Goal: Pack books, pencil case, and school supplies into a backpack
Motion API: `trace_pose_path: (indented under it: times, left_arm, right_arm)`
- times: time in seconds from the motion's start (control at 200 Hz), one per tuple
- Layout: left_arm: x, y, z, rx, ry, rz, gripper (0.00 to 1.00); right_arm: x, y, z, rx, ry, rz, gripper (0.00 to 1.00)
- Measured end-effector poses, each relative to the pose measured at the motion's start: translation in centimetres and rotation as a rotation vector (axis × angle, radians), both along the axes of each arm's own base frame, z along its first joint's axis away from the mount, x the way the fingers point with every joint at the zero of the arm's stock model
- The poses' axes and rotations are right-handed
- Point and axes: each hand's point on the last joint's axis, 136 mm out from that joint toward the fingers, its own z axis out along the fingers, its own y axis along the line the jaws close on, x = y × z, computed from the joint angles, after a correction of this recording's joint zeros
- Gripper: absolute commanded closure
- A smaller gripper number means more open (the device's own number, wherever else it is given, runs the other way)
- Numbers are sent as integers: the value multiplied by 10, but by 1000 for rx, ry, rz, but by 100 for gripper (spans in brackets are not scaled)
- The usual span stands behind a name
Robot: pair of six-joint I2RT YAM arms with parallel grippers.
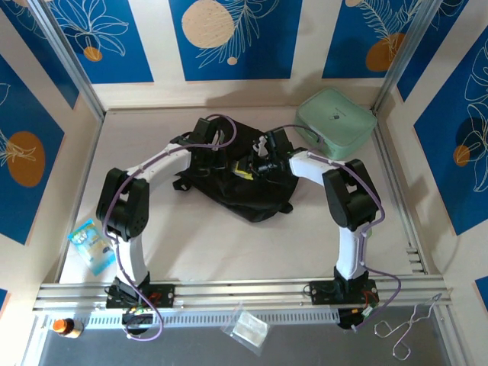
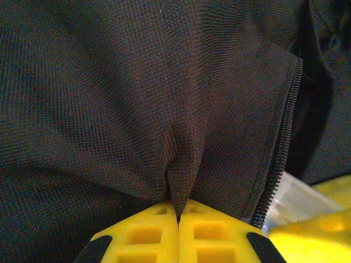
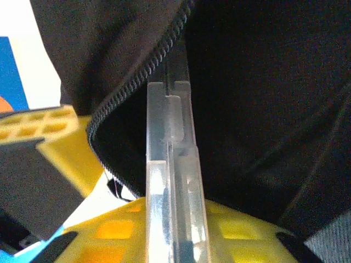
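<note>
Left gripper (image 2: 178,211) pressed together on a pinched fold of black fabric, yellow fingertips meeting, cloth ridged up just above them. Right gripper (image 3: 174,219) closed on a clear plastic case (image 3: 170,137) seen edge-on, a yellow finger against each flat side. Upper end of that case past the zip (image 3: 143,63) and inside the dark opening, with a small moulded clasp along its edge.

Backpack (image 1: 244,198) slumped in the middle of the table (image 1: 191,244), nearer the far edge than the near one, both grippers on its far half and close together. In the left wrist view, zip teeth curving down to the right of the pinched fold, with a corner of the clear case and a yellow finger of the other gripper just beyond.

Pencil case (image 1: 91,245) flat by the near left corner, beside the left arm, well apart from the backpack. Blue-and-white contents, print too small to read.

Mint-green case (image 1: 335,122) in the far right corner, near the backpack, with a small dark mark on the lid too small to read.

Beyond the near edge, on the grey strip: clear bag (image 1: 245,328) in the middle, orange-capped thing (image 1: 65,326) at left, bent wire tool (image 1: 408,332) at right.

All round, blue wall panels (image 1: 236,38) with white leaf outlines and cream and orange discs.
</note>
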Motion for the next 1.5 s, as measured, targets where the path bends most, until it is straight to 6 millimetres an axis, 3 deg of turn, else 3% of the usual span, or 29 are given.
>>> trace_pose_path:
  times: [0.15, 0.32, 0.44, 0.63, 0.83, 0.975, 1.155, 1.33, 1.5]
  left_arm:
    - [0, -4, 2, -22, -1, -12, 100]
    - [-4, -5, -1, -25, 9, -26, 100]
    - [-4, -5, -1, -25, 9, -33, 100]
    - [-5, -4, -3, -26, 14, -37, 100]
    - [-6, -4, -4, -31, 18, -39, 100]
    - [-6, -4, -4, -36, 22, -40, 100]
    - [-7, -5, -3, -50, 26, -48, 100]
    - [-6, -4, -2, -53, 26, -49, 100]
    - [-8, -5, -2, -69, 35, -60, 92]
  right_arm:
    - [3, -10, 5, -3, -5, -35, 41]
    - [-18, -44, 11, -59, -26, -96, 39]
    - [-31, -57, 8, -89, -12, -115, 48]
    - [-37, -50, 2, -125, -2, -93, 74]
    - [-8, -26, 3, -117, -26, -72, 87]
    - [13, -11, -3, -110, -22, -66, 88]
    - [29, 0, -15, -113, 8, -74, 87]
    - [31, -2, -16, -120, 29, -84, 73]
    - [12, -24, 0, -128, -12, -107, 63]
